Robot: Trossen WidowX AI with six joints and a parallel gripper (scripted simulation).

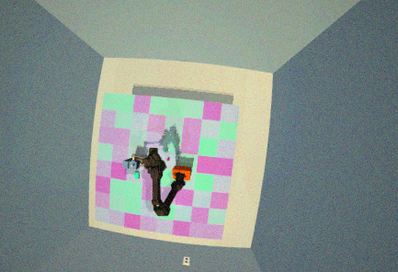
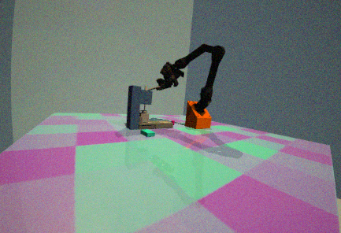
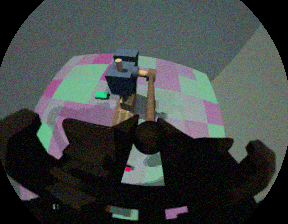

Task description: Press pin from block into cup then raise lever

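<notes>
From above, reaches toward nine o'clock with the gripper (image 1: 147, 161) (image 2: 157, 87) (image 3: 147, 119), to the press (image 1: 129, 164) (image 2: 133, 107) (image 3: 120, 80).

From outside, shows the block (image 2: 143, 117) on the press bed (image 2: 159, 125), at six o'clock below the punch (image 2: 144, 107); can't tell exact pin alignment.

From the wrist, clamps jaws on the lever (image 2: 152, 89) (image 3: 151, 100), pointing to twelve o'clock.

Looking straight down from high above in top; looking across the surface (image 1: 124, 195) (image 2: 114, 197) (image 3: 77, 82) from low at its edge in exterior; close over the hand (image 3: 147, 135), facing the press (image 1: 130, 164) (image 2: 133, 108) (image 3: 121, 77), in wrist.
</notes>
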